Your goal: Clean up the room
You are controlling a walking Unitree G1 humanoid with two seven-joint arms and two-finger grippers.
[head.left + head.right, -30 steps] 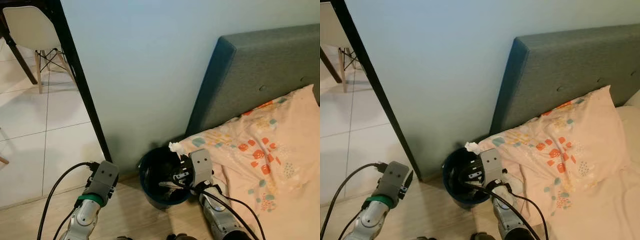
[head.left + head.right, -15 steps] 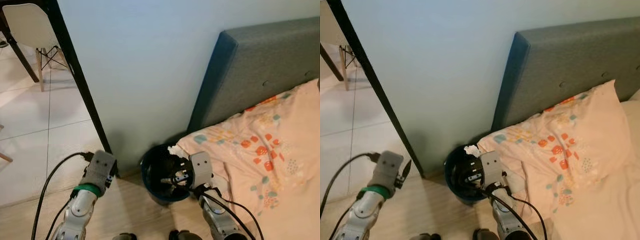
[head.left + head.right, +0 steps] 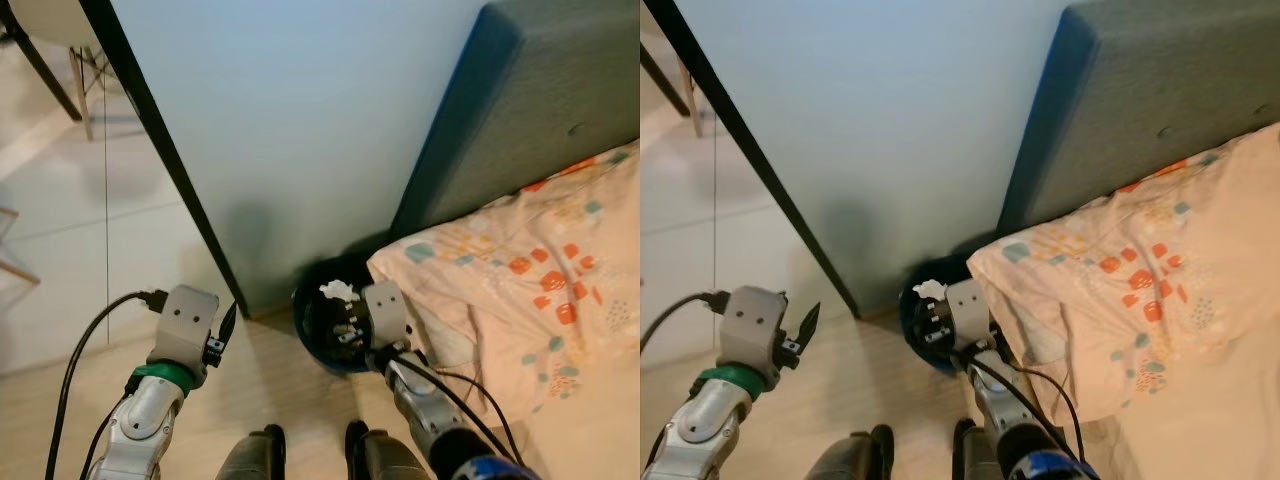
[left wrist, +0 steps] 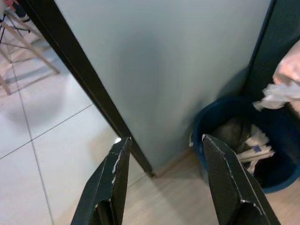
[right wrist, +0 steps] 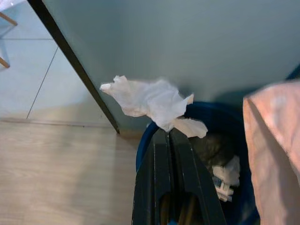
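Low in the frame's centre, a round dark blue waste bin point(image 3: 325, 345) stands against the wall beside the bed. Right gripper point(image 5: 169, 133), jaws clamped on crumpled white tissue point(image 5: 150, 99), hovers above it. Lower left, left gripper point(image 4: 164, 154) hangs with jaws apart.

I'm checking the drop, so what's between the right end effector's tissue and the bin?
Nothing but air: in the right wrist view the tissue hangs over the bin.

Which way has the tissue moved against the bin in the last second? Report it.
Yes. The tissue, held in the right gripper, has shifted from the bin's rim beside the pillow to over its opening.
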